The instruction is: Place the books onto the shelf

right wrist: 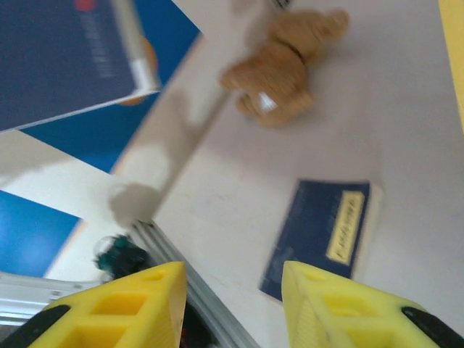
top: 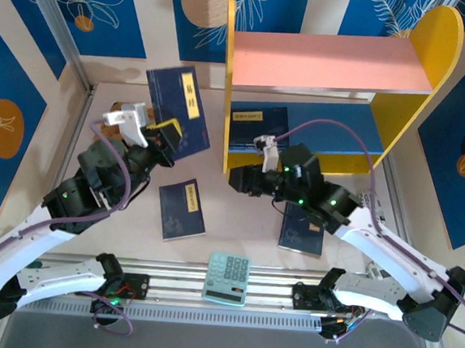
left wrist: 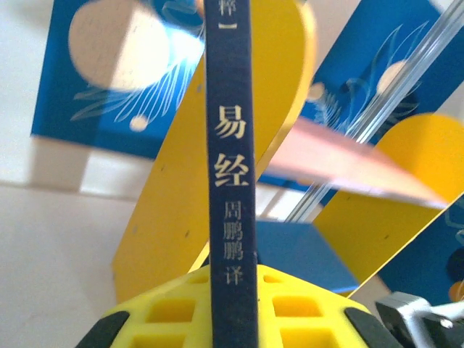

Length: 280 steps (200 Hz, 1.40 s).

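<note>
While the left end effector (top: 168,129) is clamped on a raised book (top: 177,108) near the surface's far edge, just left of the shelf (top: 332,61), the step is loading it; next needs a swing rt past the side panel (top: 226,84) w/o clipping. The right end effector (top: 247,179) is apart, empty, by the lower board (top: 335,122). Left wrist cam shows the spine (left wrist: 232,181) upright betw. the pads (left wrist: 167,312); top cam can't settle that.

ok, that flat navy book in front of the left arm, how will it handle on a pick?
The thin navy-blue book with the yellow label lies flat on the pale table, so it probably slides if pushed and offers little edge to pinch. Likely stiff and light: a matching book stands straight, unsagging, in the left claw.
</note>
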### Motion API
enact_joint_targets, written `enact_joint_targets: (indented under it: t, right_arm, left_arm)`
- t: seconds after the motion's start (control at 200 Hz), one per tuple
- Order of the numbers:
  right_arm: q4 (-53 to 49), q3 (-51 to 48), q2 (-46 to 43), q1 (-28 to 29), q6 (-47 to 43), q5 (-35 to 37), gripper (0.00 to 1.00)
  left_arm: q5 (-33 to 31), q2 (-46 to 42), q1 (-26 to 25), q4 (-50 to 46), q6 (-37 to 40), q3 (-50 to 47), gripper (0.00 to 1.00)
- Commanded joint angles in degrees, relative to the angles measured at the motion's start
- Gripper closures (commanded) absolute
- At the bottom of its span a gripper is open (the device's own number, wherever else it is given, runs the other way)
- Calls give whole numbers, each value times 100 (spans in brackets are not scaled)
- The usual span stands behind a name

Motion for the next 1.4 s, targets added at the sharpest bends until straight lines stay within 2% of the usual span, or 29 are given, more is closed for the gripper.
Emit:
enact_joint_targets:
  t: [0.0,0.11,0.25,0.38,0.515,0.635,0.77,0.905,1.396]
  right_arm:
    - [-467,700,-162,33,-245,-213,59]
    - [-694,1353,-90,-31,-400,-369,56]
    - [-586,2091,71,-408,-369,-826,50]
    - [-125,2411,223,-1148,259,-1517,44]
    - [354,2571,385,-1593,1000,-1937,35]
    - [784,2612,460,-1601,1217,-1961,26]
    - [1328,2349,453,-1583,1337,-1907,20]
    - [1836,2165,538,-1567,1556,-2107,20]
    - [2502,2323,892,-1562,1729,-2246,19]
  left_arm:
    - [292,242,-33,607,529,577,100]
    - [594,465,-32,1185,589,831,100]
    - [942,866,-33,2248,638,1067,100]
    - [976,1375,-33,3067,798,1441,100]
    - [1024,1944,-29,3467,970,2059,100]
    - [1148,2286,-33,3754,1122,2436,100]
    - [1201,2488,-38,3963,1048,2523,100]
    - [1304,2493,-34,4199,726,2381,100]
    - [1255,2626,-51,4711,65,2027,100]
